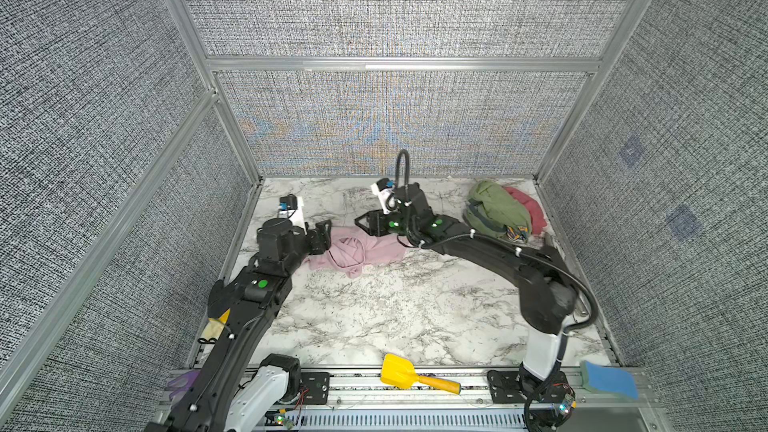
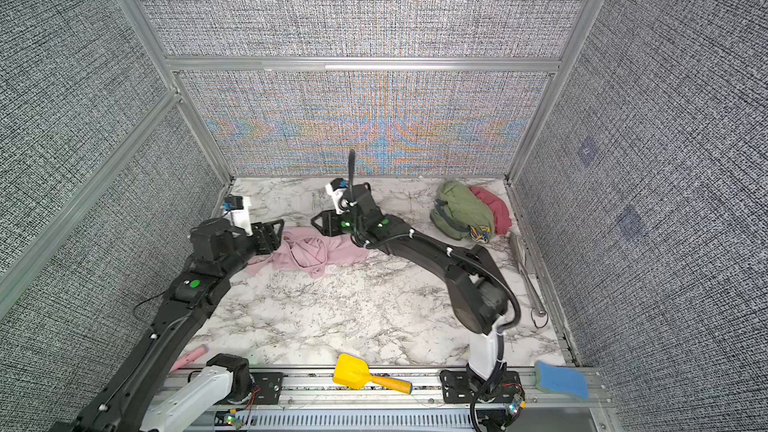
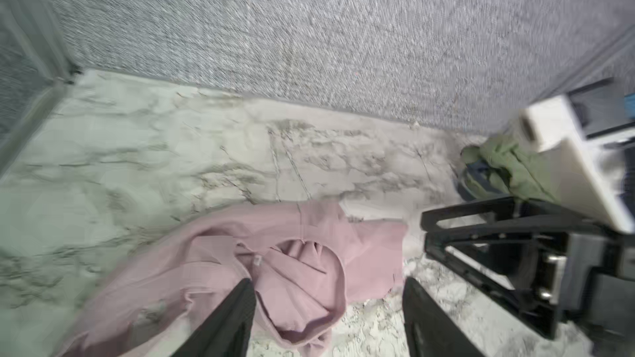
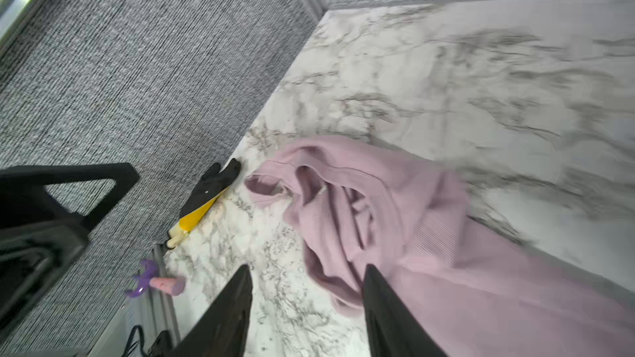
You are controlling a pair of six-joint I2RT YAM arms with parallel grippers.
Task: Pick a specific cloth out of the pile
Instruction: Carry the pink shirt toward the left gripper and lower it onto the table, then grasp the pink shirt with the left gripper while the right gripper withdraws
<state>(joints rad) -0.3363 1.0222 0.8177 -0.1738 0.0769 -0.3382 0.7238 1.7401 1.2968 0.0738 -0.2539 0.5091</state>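
The cloth (image 1: 357, 251) (image 2: 316, 253), pale pink and crumpled, lies on the marble table left of centre, between my two grippers. My left gripper (image 1: 322, 232) (image 3: 326, 281) is open at the cloth's left end, its fingers high above the cloth (image 3: 302, 262). My right gripper (image 1: 365, 222) (image 4: 307, 267) is open at the cloth's right end. One of its fingers is over the cloth (image 4: 412, 235), with bare marble between the two. The pile (image 1: 498, 211) (image 2: 465, 209), olive green over rose-red with a blue-yellow piece in front, sits in the back right corner.
A yellow scoop (image 1: 399, 371) and a blue sponge (image 1: 609, 380) rest on the front rail. A metal rod (image 2: 528, 276) lies along the right wall. A black-and-yellow item (image 4: 206, 197) and a purple-pink toy (image 4: 154, 281) lie by the left wall. Fabric walls enclose three sides.
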